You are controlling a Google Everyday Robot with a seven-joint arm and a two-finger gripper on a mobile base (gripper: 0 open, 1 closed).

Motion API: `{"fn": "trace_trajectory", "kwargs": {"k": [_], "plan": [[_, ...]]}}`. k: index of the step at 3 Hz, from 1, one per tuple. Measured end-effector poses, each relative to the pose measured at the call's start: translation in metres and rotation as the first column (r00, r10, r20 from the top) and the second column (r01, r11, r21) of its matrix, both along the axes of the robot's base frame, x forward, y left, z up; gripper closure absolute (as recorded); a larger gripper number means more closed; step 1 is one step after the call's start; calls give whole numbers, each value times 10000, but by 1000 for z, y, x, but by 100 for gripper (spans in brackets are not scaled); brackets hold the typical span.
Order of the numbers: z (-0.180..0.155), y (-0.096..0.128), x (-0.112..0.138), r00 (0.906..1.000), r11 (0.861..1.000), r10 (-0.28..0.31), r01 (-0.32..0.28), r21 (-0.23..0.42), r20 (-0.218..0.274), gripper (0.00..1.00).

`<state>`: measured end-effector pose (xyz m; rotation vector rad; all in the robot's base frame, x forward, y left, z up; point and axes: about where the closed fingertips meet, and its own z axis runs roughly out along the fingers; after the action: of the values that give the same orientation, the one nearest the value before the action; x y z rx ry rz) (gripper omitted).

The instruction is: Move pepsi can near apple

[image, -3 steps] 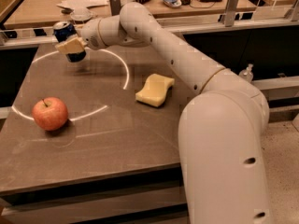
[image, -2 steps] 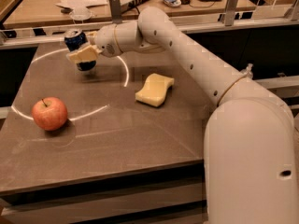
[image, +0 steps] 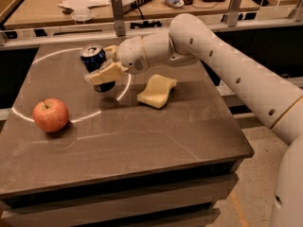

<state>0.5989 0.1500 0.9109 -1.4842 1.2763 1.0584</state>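
Observation:
The pepsi can [image: 94, 60], dark navy with a silver top, is held tilted a little above the dark table [image: 142, 141] at its back left. My gripper [image: 105, 66] is shut on the can, one cream finger [image: 104, 74] across its front. The red apple [image: 50, 115] with a short stem sits on the table at the left, below and left of the can, well apart from it. My white arm reaches in from the right.
A pale yellow wavy sponge [image: 157, 91] lies right of the can, under my arm. A white curved line [image: 85, 117] is marked on the tabletop. A cluttered desk [image: 94, 4] stands behind a rail at the back.
The can has been lifted off the table's far left corner and carried right and forward in my gripper. The apple and the sponge have not moved on the table.

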Motion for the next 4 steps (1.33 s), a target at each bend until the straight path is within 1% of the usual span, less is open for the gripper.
{"fn": "trace_trajectory", "kwargs": {"k": [1,2,3,4], "plan": [[-2,-3,-38,9981,9993,311,-301,204,-530,96],[-8,5,-50,9962,9984,522,-506,247,-694,74],[-29,22,-59,9962,9995,319,-316,49,-805,43],[-45,27,-65,9975,9991,-398,387,-195,-586,12]]}}
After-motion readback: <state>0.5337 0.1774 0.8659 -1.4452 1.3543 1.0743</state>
